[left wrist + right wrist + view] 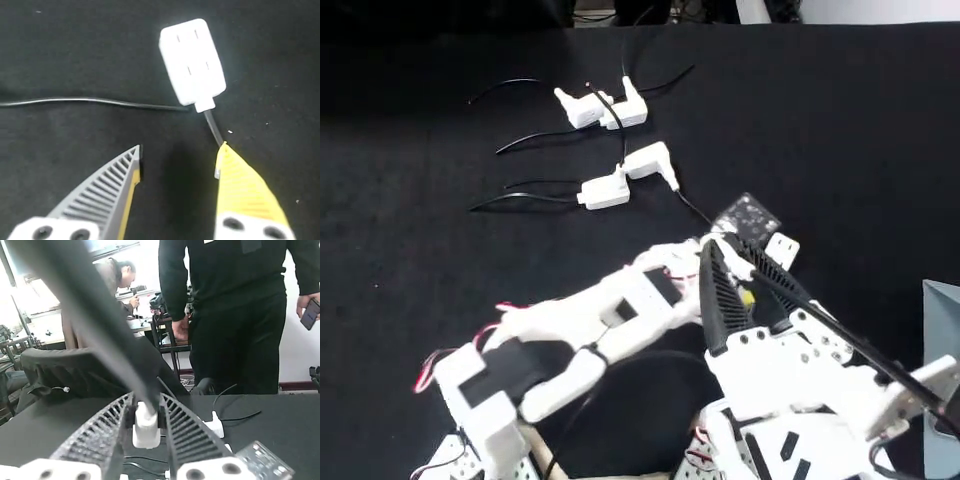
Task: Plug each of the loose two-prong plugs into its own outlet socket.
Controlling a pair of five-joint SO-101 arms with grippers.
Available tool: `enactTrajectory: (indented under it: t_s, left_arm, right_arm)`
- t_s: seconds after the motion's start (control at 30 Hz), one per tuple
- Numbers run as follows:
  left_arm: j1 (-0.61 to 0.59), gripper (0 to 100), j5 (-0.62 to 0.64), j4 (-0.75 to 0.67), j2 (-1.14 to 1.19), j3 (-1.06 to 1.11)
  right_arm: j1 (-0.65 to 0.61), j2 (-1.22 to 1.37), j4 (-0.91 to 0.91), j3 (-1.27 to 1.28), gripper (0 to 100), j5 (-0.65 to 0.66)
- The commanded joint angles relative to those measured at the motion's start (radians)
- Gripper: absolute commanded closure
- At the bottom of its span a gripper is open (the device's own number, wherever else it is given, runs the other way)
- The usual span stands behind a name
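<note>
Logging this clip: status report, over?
Left gripper open over outlet socket. Right gripper shut on white plug. Black cord lies beside socket.

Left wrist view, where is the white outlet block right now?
The outlet block lies socket-side up on the black table, just ahead of the open left hand, its black cord running back toward the yellow finger.

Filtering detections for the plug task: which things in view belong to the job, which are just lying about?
Job: white two-prong plug in the right tool; white outlet socket block on a black cable, before the open left tool; nearer white plug-and-socket pair; farther white plug-and-socket pair.
Lying about: black dotted flat card; pale grey object at the table's right edge.
</note>
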Motion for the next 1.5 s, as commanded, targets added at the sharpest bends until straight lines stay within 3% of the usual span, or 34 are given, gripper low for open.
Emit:
enactTrajectory:
  t_s: [0.0,0.2,0.4,0.83,1.1,1.2,1.47]
  left_arm:
    - [0.025,76,0.011,-0.014,0.063,-0.114]
    - [0.028,76,0.011,0.0,0.13,-0.177]
    - [0.028,76,0.009,0.121,0.163,-0.268]
    - [0.047,76,0.009,0.13,0.233,-0.326]
    - [0.045,95,0.003,0.13,0.287,-0.374]
    - [0.039,97,0.002,0.14,0.282,-0.357]
    - [0.002,97,0.0,0.393,0.13,-0.338]
  right_arm:
    - [-0.014,-0.088,0.0,-0.001,98.6,-0.006]
    - [-0.014,-0.09,-0.002,0.001,98.6,-0.008]
    - [-0.038,-0.09,0.0,0.001,98.6,-0.008]
    - [-0.097,-0.093,-0.003,-0.002,98.6,-0.002]
    - [-0.097,-0.093,-0.003,-0.002,98.6,-0.002]
    - [-0.097,-0.093,-0.003,-0.002,98.6,-0.002]
    - [-0.097,-0.093,-0.002,-0.016,98.6,0.0]
